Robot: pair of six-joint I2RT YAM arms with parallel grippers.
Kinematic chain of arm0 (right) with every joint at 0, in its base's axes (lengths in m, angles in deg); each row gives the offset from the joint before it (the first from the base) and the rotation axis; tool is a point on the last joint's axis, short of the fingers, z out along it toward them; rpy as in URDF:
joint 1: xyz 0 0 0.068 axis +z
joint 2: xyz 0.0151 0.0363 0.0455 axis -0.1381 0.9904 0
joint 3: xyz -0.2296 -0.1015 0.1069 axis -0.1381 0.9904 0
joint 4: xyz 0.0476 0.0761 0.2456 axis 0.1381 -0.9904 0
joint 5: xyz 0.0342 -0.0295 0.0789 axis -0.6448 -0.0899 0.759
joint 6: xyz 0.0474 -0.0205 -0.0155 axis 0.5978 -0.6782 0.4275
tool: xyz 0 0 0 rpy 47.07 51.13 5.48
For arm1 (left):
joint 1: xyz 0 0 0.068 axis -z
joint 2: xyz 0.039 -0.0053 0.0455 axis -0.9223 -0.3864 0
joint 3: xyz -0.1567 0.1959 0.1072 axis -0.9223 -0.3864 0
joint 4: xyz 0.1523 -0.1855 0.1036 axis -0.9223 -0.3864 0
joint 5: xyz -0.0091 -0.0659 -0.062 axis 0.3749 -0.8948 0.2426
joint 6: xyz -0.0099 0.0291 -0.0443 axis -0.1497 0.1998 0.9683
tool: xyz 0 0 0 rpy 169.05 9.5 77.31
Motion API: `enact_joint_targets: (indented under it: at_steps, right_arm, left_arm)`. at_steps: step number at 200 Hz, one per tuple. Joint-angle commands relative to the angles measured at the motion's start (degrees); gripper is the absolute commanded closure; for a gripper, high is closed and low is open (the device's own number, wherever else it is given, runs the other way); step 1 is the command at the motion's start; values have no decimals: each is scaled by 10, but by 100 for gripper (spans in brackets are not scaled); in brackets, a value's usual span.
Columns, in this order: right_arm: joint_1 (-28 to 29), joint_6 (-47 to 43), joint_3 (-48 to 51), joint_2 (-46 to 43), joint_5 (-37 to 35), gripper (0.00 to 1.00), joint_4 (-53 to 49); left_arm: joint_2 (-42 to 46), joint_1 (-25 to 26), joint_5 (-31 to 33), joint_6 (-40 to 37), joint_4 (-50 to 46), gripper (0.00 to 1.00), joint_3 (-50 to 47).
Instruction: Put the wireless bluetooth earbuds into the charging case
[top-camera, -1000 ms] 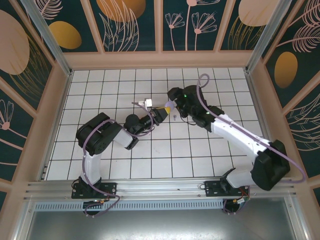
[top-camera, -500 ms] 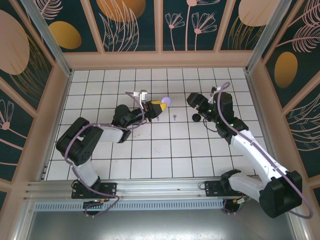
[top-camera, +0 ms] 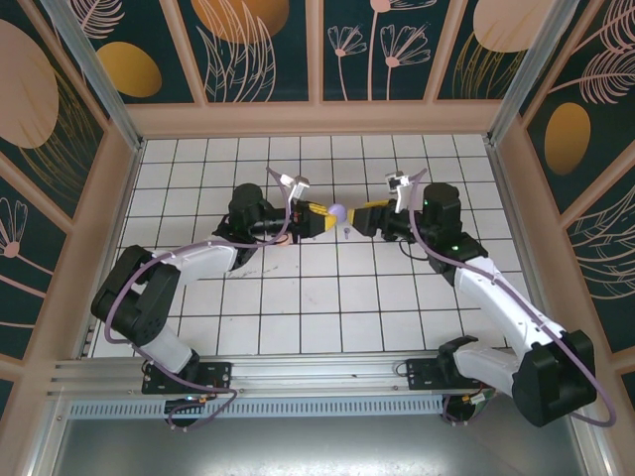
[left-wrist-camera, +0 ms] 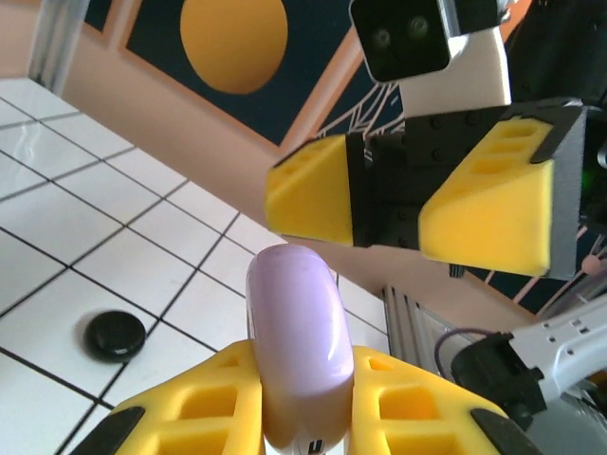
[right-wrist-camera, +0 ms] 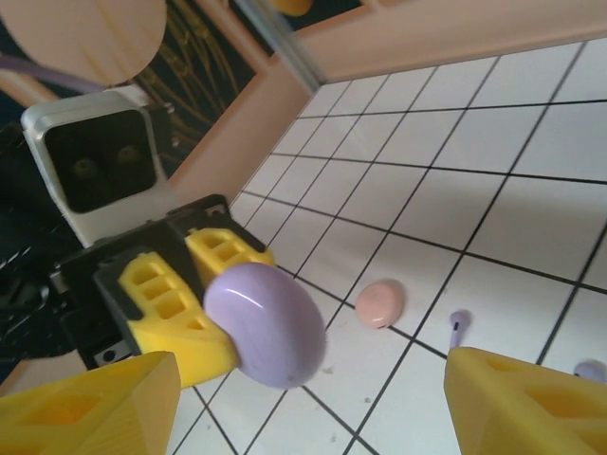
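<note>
My left gripper point(top-camera: 323, 214) is shut on a closed lilac charging case point(top-camera: 338, 211), held on edge above the floor tiles. The case point(left-wrist-camera: 299, 341) bulges out between the yellow fingers point(left-wrist-camera: 199, 403). My right gripper point(top-camera: 368, 219) faces it from the right, open, with its fingers point(left-wrist-camera: 308, 190) just short of the case and nothing between them. In the right wrist view the lilac case point(right-wrist-camera: 266, 322) sits ahead of the open right gripper point(right-wrist-camera: 313, 408). One lilac earbud point(right-wrist-camera: 458, 325) lies on a tile below, also seen from above as a small lilac earbud point(top-camera: 347, 233).
A closed pink case point(right-wrist-camera: 380, 303) lies on the tiles near the earbud. A black case point(left-wrist-camera: 115, 335) rests on the floor beyond the left gripper. A small lilac thing point(right-wrist-camera: 590, 370) lies at the right edge of the right wrist view. Walls enclose the tiled floor.
The left gripper has kept its hold on the lilac case and shifted slightly right. The right gripper pulled away to the right, then swung back to face the case, open.
</note>
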Motion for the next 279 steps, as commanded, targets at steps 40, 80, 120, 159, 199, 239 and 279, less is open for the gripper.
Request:
enact_joint_targets:
  at_steps: [40,80,120,159,199,239,279]
  right_arm:
    - [32,-36,-22,43,0,30,18]
    - [21,-27,-18,57,-33,35,31]
    - [-4,-15,-7,71,-51,41,40]
    - [-21,-6,14,69,-47,44,39]
    - [-20,4,29,-3,-18,43,23]
    - [-18,-1,24,-37,51,43,25]
    - [-10,-4,5,-15,68,46,34]
  left_arm:
    - [10,-1,-35,-23,-26,100,28]
    - [21,0,-46,-26,-33,100,26]
    - [42,0,-52,-28,-32,100,15]
    - [58,0,-48,-31,-33,100,10]
    - [57,-1,-46,-35,-31,100,6]
    - [51,0,-61,-29,-19,100,12]
    - [44,0,-75,-16,-9,100,23]
